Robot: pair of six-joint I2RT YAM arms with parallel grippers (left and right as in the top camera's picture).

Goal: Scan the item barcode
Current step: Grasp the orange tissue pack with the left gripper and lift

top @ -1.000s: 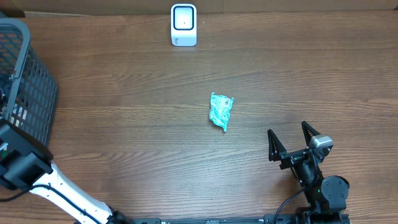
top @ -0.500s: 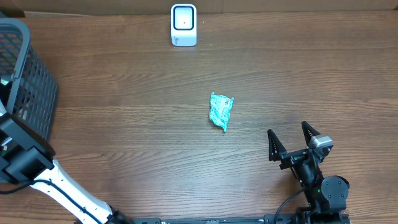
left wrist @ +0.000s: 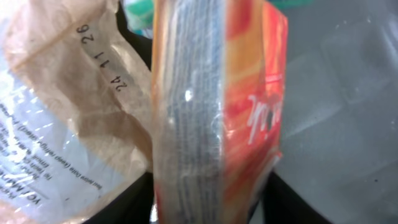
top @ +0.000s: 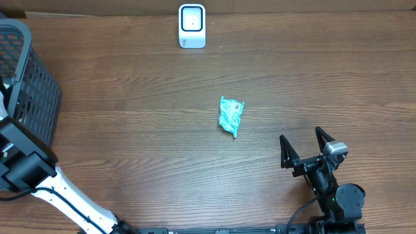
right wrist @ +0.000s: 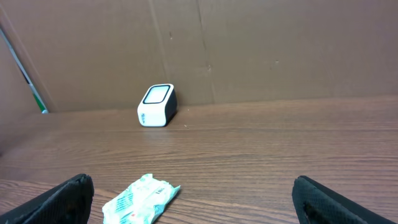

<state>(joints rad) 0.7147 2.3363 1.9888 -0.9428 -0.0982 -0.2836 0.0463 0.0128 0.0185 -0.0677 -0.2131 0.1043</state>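
At the table's (top: 130, 130) left edge, toward the far corner: one dark mesh basket (top: 29, 78), serving as the stock bin. The left arm (top: 32, 175) leans over its rim, so its wrist end is hidden from overhead. Inside the basket, by the wrist camera: one orange packet (left wrist: 249, 93), seen edge-on and upright, with the left gripper (left wrist: 208, 208) set astride its lower part. One dark finger shows on each side of the packet, the left of them low in the frame (left wrist: 124, 202). Whether they pinch the packet or merely flank it cannot be told. This is judged the pick-up step, the packet being the likely item to carry out. Touching the packet's left side: one brown paper bag (left wrist: 68, 81) with a clear window and a printed date code. Behind, to the right: grey plastic wrap (left wrist: 348, 93), contents unclear. At the middle of the table's far edge: one white scanner (top: 192, 26), window facing up so that a barcode can be passed over it. At the table's centre, well apart from both scanner and basket: one teal packet (top: 231, 116), lying flat and loose, touched by nothing. Near the table's near edge, toward the right corner: the right gripper (top: 300, 136), jaws spread wide and empty, pointed at the teal packet and scanner, apparently parked in waiting.
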